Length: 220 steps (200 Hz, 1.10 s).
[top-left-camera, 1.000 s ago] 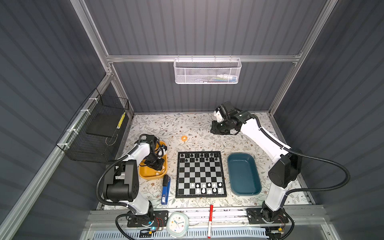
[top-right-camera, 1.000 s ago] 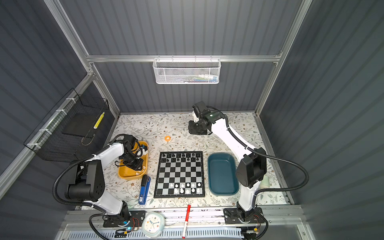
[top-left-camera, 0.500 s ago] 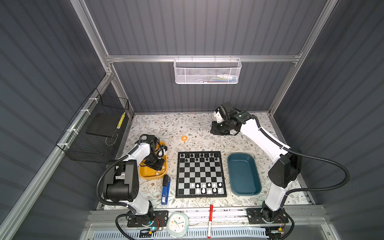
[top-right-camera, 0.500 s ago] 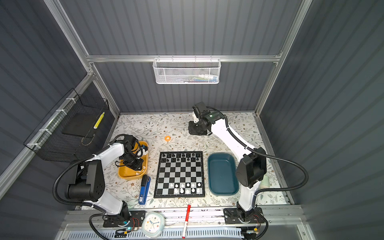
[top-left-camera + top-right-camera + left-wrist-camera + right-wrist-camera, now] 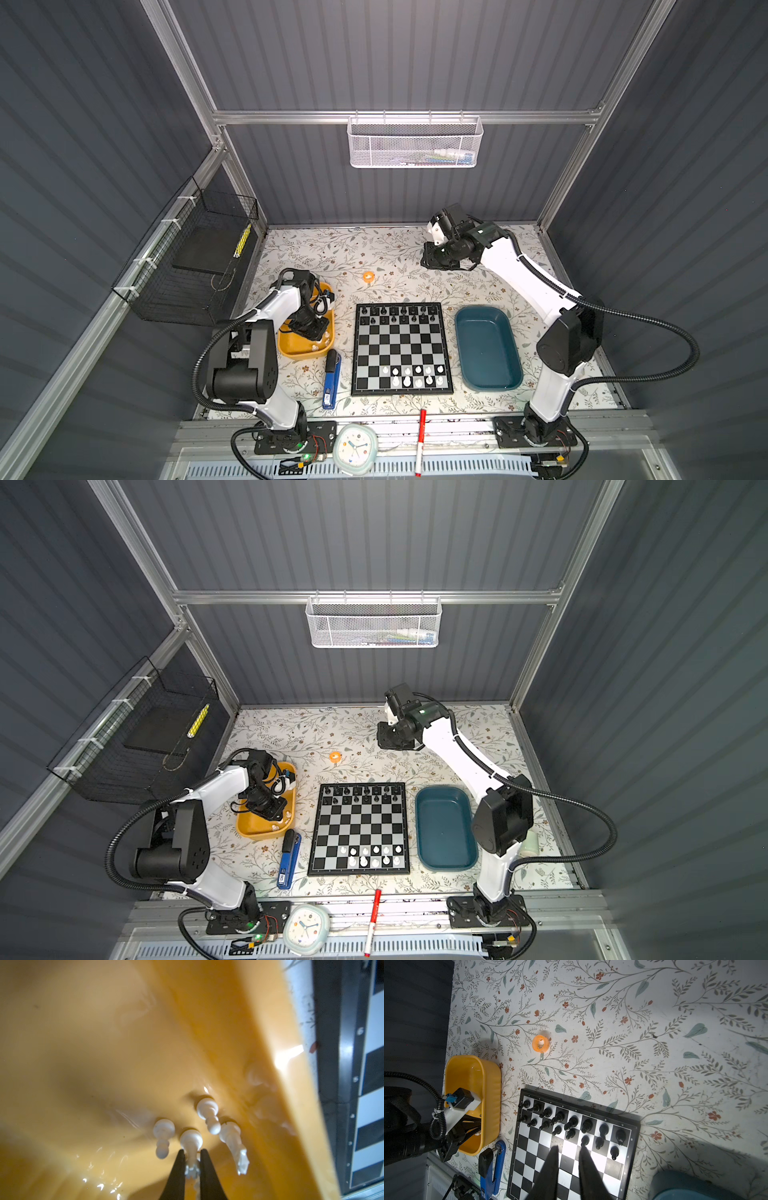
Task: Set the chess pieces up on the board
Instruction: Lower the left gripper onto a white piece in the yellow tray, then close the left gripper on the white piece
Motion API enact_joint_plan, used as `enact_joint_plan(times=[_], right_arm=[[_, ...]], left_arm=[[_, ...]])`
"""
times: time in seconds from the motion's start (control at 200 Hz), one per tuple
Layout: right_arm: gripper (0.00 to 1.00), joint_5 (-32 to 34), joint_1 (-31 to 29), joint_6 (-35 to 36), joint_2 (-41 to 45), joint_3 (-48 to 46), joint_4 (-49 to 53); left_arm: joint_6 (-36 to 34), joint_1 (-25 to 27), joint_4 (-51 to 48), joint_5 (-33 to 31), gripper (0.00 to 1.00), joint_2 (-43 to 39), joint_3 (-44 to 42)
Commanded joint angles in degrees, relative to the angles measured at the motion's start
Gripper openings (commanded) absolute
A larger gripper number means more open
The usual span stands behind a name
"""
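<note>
Board point(image 5: 401, 353) sits centre, black pieces point(image 5: 395, 315) on its 12 o'clock rows, white pieces point(image 5: 417, 375) part-filling the 6 o'clock rows. Yellow tray point(image 5: 293, 348) at the board's 9 o'clock holds the leftover whites; teal tray point(image 5: 486, 353) at 3. Right gripper point(image 5: 569, 1148) hovers out past 1 o'clock, jaws slightly parted, nothing between them. Left gripper point(image 5: 192, 1151) is down in the yellow tray, pinched on a standing white piece point(image 5: 190, 1138) at its thin neck, a pawn point(image 5: 164, 1132) just beside. Expect light, hard, slick plastic that is likely to pivot or squirt out. The neck below the crown looks like the right hold.
</note>
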State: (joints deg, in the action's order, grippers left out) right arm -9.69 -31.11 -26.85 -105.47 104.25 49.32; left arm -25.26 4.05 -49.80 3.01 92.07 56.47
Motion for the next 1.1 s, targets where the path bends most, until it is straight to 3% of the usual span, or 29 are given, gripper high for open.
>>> enact_joint_plan(times=[0.0,1.096], right_arm=[[0.22,-0.6,0.3,0.7,1.3,-0.6,-0.1],[0.22,-2.0,0.6,0.9,1.6,-2.6,-3.0]], left_arm=[[0.1,0.3,-0.9,-0.1,0.12,0.2,0.0],[-1.0,0.5,-7.2,-1.6,0.10,-3.7,6.3]])
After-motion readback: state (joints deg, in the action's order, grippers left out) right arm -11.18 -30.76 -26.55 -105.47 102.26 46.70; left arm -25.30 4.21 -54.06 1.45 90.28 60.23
